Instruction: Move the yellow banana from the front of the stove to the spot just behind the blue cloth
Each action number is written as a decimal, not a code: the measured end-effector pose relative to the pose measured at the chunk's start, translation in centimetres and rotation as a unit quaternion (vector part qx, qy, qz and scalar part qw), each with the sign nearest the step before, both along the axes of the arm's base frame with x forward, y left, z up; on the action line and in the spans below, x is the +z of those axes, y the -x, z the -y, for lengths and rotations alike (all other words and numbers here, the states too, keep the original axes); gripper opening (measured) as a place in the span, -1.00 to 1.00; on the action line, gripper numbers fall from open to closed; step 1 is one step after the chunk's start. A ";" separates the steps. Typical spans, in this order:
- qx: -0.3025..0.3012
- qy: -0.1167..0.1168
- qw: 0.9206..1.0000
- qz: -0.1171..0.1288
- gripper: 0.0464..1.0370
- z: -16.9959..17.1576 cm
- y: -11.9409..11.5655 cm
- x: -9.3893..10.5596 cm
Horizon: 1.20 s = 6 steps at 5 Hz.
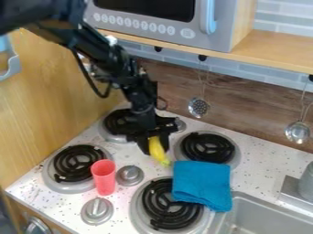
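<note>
Gripper (157,140): closed around yellow banana (158,151), held slanting above the counter (132,155), between the burners. Blue cloth (202,183) seen just beside the banana's lower end, draped partly over front burner (169,204) and sink edge (235,197). Silver knob (129,175) and pink cup (104,177) noted nearby; slotted ladle (198,107) hung behind.

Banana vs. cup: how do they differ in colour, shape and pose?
Colour: the banana is yellow, the cup pinkish red.
Shape: the banana is slim and tapers toward its lower tip; the cup is broader, widest at its rim.
Pose: the banana points down at a slant in the gripper; the cup stands upright on the counter.
Shared: both are among the burners.
</note>
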State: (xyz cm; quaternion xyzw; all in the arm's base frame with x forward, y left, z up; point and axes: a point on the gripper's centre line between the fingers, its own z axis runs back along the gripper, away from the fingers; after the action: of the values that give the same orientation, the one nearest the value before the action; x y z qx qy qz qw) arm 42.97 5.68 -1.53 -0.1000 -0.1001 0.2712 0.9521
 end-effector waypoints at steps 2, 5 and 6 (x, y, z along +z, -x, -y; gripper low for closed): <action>-0.005 -0.026 1.000 -0.007 0.18 0.2 -1.9 -2.3; -0.013 -0.040 0.999 0.003 0.95 0.3 -0.1 -0.2; -0.030 -0.041 0.998 0.042 0.95 0.9 1.4 2.9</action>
State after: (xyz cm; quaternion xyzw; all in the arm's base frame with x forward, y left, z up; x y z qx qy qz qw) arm 41.61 4.83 1.39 -0.0748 -0.1485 0.2341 0.9579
